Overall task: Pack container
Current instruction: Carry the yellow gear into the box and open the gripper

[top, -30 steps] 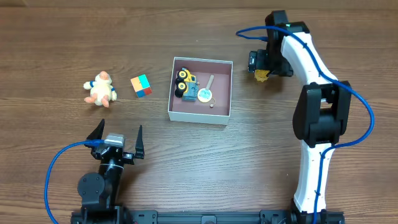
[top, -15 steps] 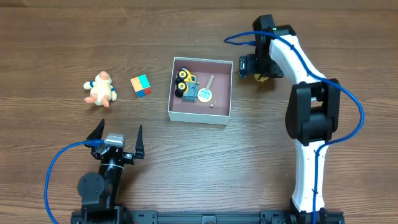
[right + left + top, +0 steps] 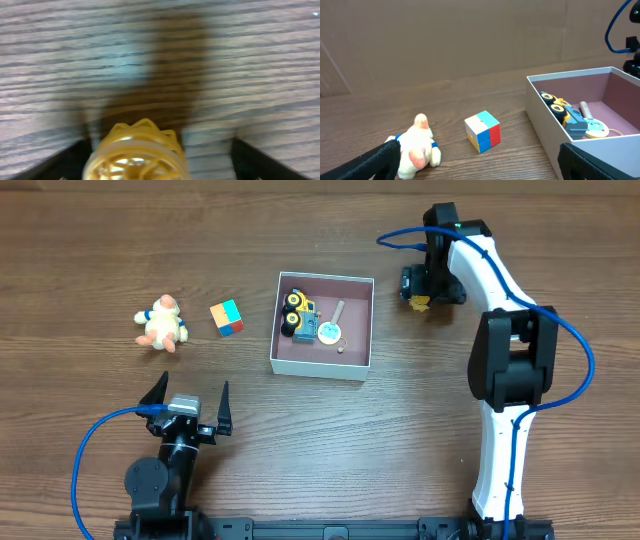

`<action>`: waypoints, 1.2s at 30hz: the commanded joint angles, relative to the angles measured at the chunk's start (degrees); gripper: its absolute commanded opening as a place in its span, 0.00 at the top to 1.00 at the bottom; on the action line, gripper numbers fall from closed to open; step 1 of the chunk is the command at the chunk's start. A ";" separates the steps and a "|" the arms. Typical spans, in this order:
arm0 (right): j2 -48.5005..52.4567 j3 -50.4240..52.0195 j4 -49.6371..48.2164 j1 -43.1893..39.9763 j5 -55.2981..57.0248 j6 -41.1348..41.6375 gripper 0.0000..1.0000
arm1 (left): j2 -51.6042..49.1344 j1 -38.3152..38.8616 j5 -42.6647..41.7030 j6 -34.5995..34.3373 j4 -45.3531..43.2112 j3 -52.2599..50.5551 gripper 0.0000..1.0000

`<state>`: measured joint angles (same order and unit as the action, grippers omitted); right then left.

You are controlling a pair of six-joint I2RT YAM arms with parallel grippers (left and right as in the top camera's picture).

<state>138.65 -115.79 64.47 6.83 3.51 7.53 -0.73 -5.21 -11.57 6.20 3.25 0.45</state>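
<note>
Closing on yellow latticed plastic toy [image 3: 137,150] with right gripper [image 3: 421,295], fingers spread wide around it, down at table level just right of white-walled, pink-lined square container [image 3: 320,367] mid-table, likely for drop-in. Idling left gripper [image 3: 188,408] wide open, empty.

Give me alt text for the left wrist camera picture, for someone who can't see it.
A white box with a pink inside sits at right on a wooden table, holding a yellow toy truck and other small items. Left of it lie a colourful cube and a plush toy.
</note>
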 commanded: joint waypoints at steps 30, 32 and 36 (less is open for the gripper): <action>1.53 -34.88 32.57 17.66 -2.29 4.94 0.49 | 0.48 0.09 0.13 0.46 -0.07 -0.17 0.00; 1.55 -34.53 32.59 20.22 -2.05 4.94 0.43 | 0.48 0.09 0.11 0.46 -0.07 -0.17 0.00; 1.60 -34.29 32.54 22.05 -2.12 6.27 0.40 | 0.48 0.09 0.13 0.46 -0.07 -0.17 0.00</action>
<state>140.86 -149.47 97.12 29.08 1.26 12.40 -0.73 -5.21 -11.57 6.20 3.25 0.45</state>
